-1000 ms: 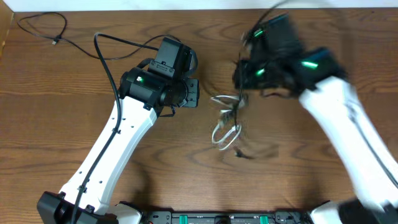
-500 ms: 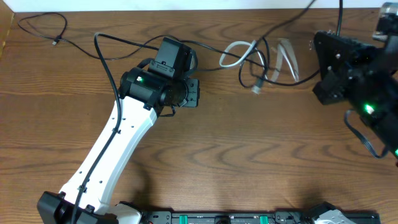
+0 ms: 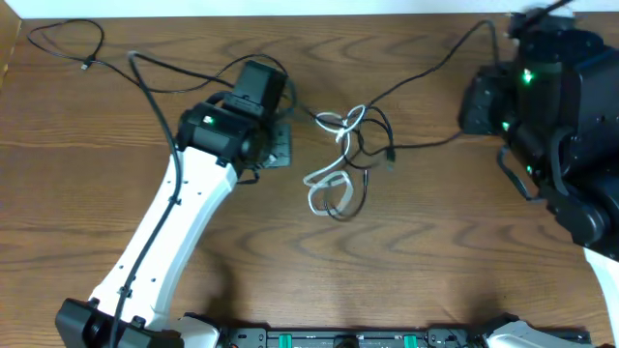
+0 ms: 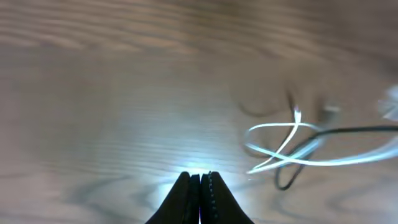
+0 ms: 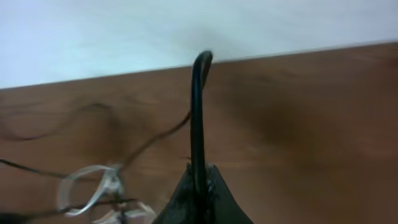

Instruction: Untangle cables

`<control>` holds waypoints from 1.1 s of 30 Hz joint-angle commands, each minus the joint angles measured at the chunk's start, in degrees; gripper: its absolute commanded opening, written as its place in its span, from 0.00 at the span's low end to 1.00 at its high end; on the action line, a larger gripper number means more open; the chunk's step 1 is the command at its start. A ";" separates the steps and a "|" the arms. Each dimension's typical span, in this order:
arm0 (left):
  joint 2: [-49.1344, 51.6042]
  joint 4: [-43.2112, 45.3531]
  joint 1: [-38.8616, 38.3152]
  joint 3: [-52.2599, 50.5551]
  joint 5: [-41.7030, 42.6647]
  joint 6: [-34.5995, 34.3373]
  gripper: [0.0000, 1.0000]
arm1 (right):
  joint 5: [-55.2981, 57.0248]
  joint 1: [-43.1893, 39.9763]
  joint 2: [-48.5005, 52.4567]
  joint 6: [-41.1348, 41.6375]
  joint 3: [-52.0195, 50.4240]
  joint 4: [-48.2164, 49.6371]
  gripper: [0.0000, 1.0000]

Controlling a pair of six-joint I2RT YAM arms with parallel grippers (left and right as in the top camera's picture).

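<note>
Right hand [image 5: 199, 183] pinches a black cable [image 5: 197, 112]. Left hand [image 4: 200, 186], pressed closed and empty, sits at 9 o'clock of the tangled cables [image 3: 343, 159].

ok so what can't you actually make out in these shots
- Overhead: the right end effector's fingertips are hard to make out; the right wrist view shows them, shut on a black cable.
- Left wrist: blur smears the white cable, so its crossings cannot be traced.
- Overhead: which strand lies over which in the tangle is too fine to tell.
- Right wrist: the tangle is cut off by the lower left edge.
</note>
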 commanded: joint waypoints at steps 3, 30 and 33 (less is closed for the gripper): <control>-0.11 -0.59 6.80 0.13 -5.16 -3.63 0.07 | 14.69 -6.21 -0.92 2.25 0.70 -5.07 0.01; -0.11 -1.70 10.54 0.13 31.15 -2.51 0.45 | -42.73 -15.52 2.80 3.72 0.70 6.27 0.01; -0.07 -1.36 8.70 0.13 31.12 -4.92 0.46 | -43.93 -13.57 4.22 4.59 0.70 7.06 0.01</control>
